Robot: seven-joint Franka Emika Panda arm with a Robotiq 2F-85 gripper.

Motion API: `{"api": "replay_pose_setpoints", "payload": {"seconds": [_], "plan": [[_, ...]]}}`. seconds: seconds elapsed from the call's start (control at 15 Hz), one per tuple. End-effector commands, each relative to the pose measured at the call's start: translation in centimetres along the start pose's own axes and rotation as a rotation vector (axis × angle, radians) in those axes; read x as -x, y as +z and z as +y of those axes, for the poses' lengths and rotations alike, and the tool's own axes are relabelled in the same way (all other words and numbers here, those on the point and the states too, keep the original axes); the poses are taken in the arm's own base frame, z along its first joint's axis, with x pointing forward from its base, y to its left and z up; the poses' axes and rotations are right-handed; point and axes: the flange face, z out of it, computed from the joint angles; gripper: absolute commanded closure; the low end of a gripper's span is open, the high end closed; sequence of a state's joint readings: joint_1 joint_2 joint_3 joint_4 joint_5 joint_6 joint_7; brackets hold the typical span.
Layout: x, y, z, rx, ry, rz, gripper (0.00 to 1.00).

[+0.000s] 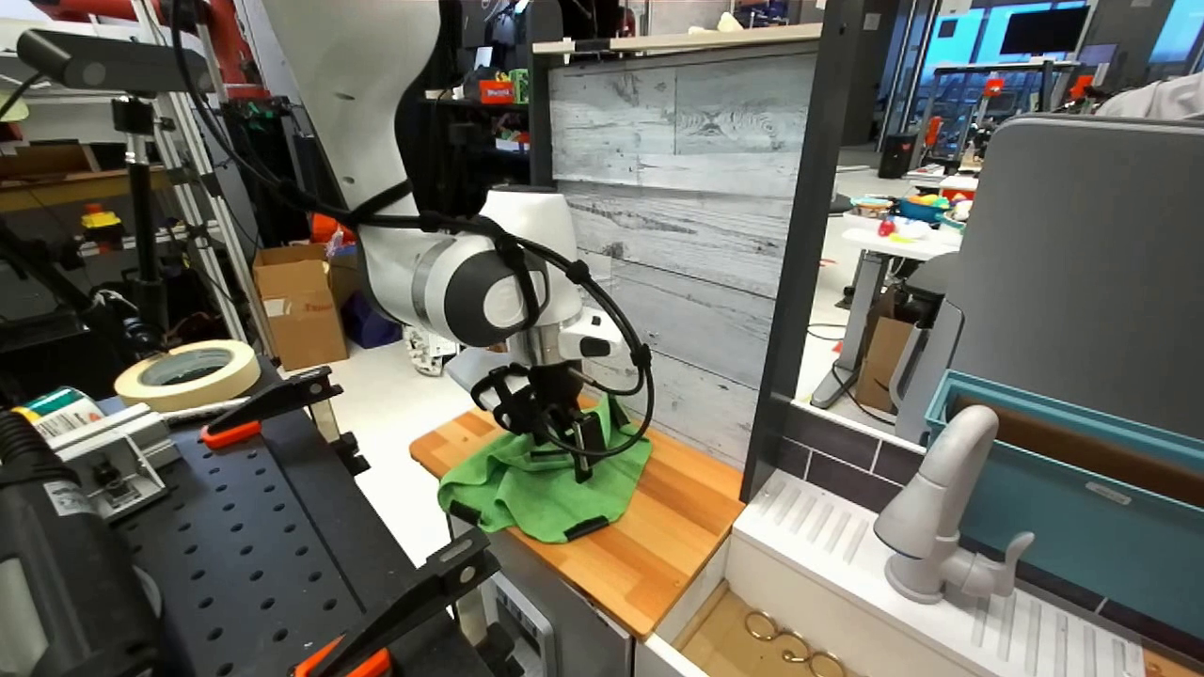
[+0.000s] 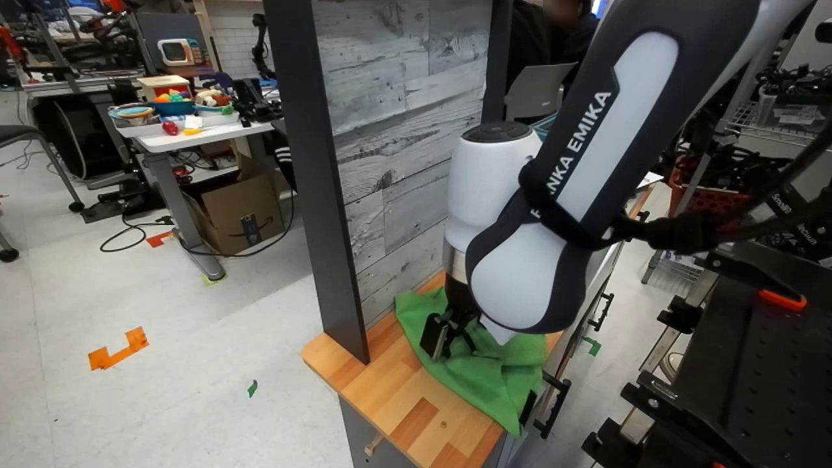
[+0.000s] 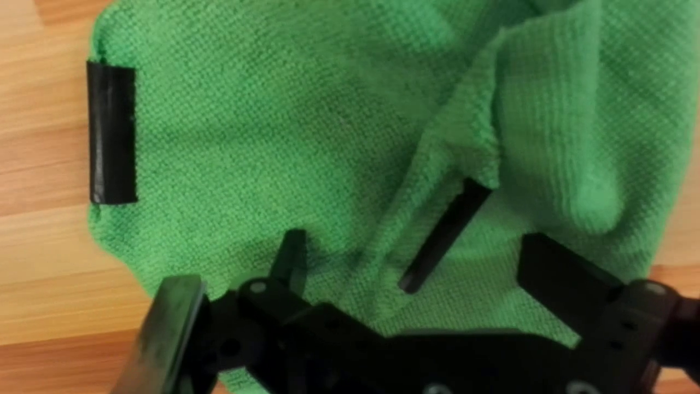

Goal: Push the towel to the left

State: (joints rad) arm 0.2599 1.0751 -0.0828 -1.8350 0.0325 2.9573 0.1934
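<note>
The towel is a bright green, wrinkled cloth lying on the orange-brown wooden board. It shows in both exterior views (image 1: 536, 494) (image 2: 484, 383) and fills most of the wrist view (image 3: 246, 164). It has black strips on its edges, and a fold rises near its middle. The wooden board (image 1: 658, 527) shows bare on either side of the towel in the wrist view (image 3: 49, 262). My gripper (image 3: 411, 241) is open, pointing down over the towel, fingers spread around a loose fold with a black strip. It also shows in both exterior views (image 1: 562, 456) (image 2: 456, 344). Whether its fingertips touch the towel is unclear.
A grey plank panel (image 1: 677, 235) stands upright along the board's back edge, with a dark post (image 1: 800, 244) at its end. A white sink counter with a faucet (image 1: 931, 527) adjoins the board. A black perforated table (image 1: 245, 536) with clamps stands across a gap.
</note>
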Motion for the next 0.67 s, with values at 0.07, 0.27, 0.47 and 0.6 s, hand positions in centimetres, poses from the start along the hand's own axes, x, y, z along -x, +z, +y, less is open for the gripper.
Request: {"api": "replay_pose_setpoints", "payload": {"seconds": [0.07, 0.27, 0.47, 0.6], "plan": [[0.0, 1.6, -4.1, -0.019, -0.100, -0.035, 0.00], [-0.3, 0.8, -4.8, -0.003, -0.105, -0.017, 0.00], [-0.3, -1.4, -3.1, 0.047, -0.097, -0.015, 0.00], [-0.3, -3.4, -1.1, 0.075, -0.088, 0.010, 0.00]]}}
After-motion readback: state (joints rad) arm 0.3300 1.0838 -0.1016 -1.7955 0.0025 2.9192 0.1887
